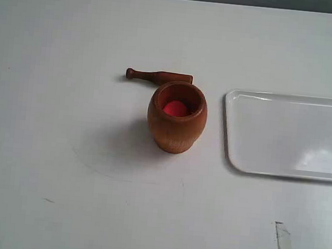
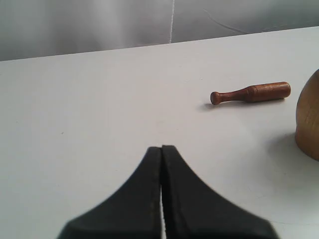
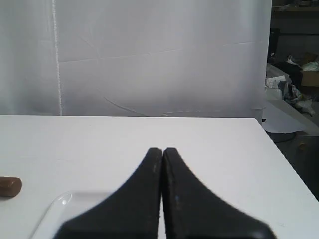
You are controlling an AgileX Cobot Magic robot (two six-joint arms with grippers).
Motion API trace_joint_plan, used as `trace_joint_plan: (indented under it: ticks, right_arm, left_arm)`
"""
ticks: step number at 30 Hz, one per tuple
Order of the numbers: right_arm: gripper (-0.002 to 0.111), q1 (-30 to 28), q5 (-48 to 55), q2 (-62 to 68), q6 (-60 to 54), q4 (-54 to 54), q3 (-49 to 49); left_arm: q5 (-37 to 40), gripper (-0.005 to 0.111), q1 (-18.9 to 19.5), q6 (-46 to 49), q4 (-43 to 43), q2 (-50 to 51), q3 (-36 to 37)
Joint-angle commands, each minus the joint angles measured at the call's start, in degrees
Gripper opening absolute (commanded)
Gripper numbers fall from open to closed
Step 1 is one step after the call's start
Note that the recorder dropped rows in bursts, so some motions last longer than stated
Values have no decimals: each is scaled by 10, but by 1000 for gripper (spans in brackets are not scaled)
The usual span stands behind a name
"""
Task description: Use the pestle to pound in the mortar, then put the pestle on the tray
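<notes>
The reddish-brown mortar [image 1: 176, 118] stands upright mid-table with a red ball [image 1: 176, 108] inside it. Just behind it the dark-brown pestle [image 1: 158, 76] lies flat on the table, knob end to the left. The white tray [image 1: 288, 134] rests to the mortar's right with nothing on it. Neither arm shows in the exterior view. In the left wrist view my left gripper [image 2: 162, 147] is shut on nothing, well short of the pestle [image 2: 250, 92] and the mortar's side [image 2: 309, 117]. My right gripper [image 3: 162, 149] is shut too, above the tray's corner [image 3: 56, 206], with the pestle's thick end [image 3: 10, 185] off to the side.
The white table [image 1: 63, 150] carries faint scuff marks and tape bits near its front edge. A pale curtain [image 3: 149, 55] hangs behind the table. Clutter [image 3: 294, 84] lies beyond the table's right edge.
</notes>
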Motion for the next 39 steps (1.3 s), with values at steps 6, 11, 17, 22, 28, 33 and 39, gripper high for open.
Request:
trace_joint_plan:
  ticks: [6, 11, 17, 22, 28, 33, 39]
  right_arm:
    - [0, -4, 1, -2, 1, -2, 2]
    - [0, -4, -5, -2, 1, -1, 2]
    - [0, -4, -15, -2, 3, 21, 2]
    - [0, -4, -28, -2, 5, 130, 2]
    - [0, -4, -30, -2, 10, 155, 2]
    - [0, -3, -98, -2, 35, 253, -3]
    - [0, -3, -76, 6, 33, 196, -149]
  left_arm:
    - [-2, 0, -4, -5, -4, -1, 0]
    - [-2, 0, -4, -5, -4, -1, 0]
    - [-2, 0, -4, -5, -4, -1, 0]
    - [-2, 0, -4, -5, -4, -1, 0]
    - [-2, 0, -4, -5, -4, -1, 0]
    - [-2, 0, -4, -5, -4, -1, 0]
    - [-2, 0, -4, -5, -4, -1, 0]
